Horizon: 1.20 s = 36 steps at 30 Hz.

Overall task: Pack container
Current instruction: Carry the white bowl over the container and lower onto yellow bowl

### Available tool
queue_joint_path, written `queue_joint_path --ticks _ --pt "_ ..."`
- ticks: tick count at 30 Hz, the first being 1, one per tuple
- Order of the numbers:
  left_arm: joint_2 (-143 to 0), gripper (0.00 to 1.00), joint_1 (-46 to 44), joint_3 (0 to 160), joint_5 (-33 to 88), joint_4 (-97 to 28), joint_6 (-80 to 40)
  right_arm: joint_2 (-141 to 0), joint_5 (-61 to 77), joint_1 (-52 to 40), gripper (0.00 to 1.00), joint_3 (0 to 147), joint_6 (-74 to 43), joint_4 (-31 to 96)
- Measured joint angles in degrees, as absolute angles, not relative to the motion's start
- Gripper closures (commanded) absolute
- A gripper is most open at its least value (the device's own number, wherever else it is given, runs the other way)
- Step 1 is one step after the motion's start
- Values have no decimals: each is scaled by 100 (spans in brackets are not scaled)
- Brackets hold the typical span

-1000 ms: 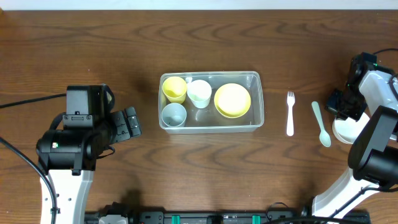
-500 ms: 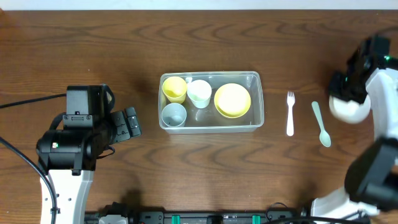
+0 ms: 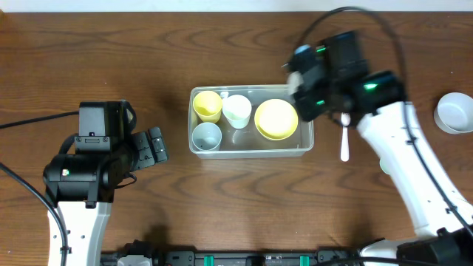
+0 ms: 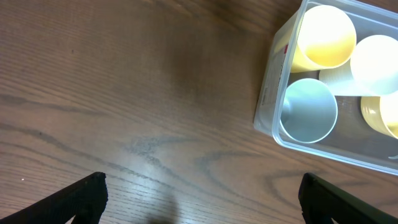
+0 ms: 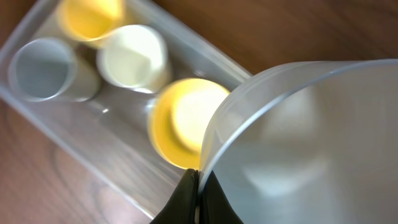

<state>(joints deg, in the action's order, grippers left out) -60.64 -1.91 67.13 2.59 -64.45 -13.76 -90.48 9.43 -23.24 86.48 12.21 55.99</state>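
Holding pale bowl [image 5: 298,137] by rim in closed right gripper [image 5: 198,182] above container [image 3: 250,152]; thin pinch, I fear slip or tilt onto yellow bowl [image 3: 276,118]. Left gripper [image 4: 202,199] wide open.

The brown wooden worktop [image 4: 124,93] fills most of the view. In the upper right corner sits one end of the clear container [image 4: 267,106], its rounded corner nearest the camera. Inside it, a yellow cup [image 4: 323,37], a white cup [image 4: 376,56] and a pale-blue cup [image 4: 308,112] stand close together, their openings facing the camera. The edge of a yellow bowl [image 4: 380,115] shows at the right border. The left claw [image 4: 202,205] hangs spread wide, its dark fingers [image 4: 84,199] at the bottom corners, nothing between them, well apart from the container.
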Motion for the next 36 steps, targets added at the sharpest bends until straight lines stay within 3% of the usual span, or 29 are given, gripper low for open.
queue_joint_path --ticks 6,15,16,18,21,30,36 --pt "-6064 2 -191 6713 259 -6447 -1374 -9561 816 -2919 99 8648 1378 5494" --pt "-6064 2 -191 6713 259 -6447 -1376 -10355 727 -2958 98 8637 1417 5498" --pt "-6064 2 -191 6713 259 -6447 -1374 -10381 725 -2958 96 8635 1420 5498" --pt "-6064 2 -191 6713 259 -6447 -1374 -10394 711 -2958 70 8628 1400 5500" --pt "-6064 2 -191 6713 259 -6445 -1374 -10394 694 -2958 61 8628 1457 5492" --pt "-6064 2 -191 6713 259 -6447 -1376 -10394 633 -2958 61 8628 1472 5478" --pt "-6064 2 -191 6713 259 -6447 -1376 -10381 -128 -2899 57 8630 790 5323"
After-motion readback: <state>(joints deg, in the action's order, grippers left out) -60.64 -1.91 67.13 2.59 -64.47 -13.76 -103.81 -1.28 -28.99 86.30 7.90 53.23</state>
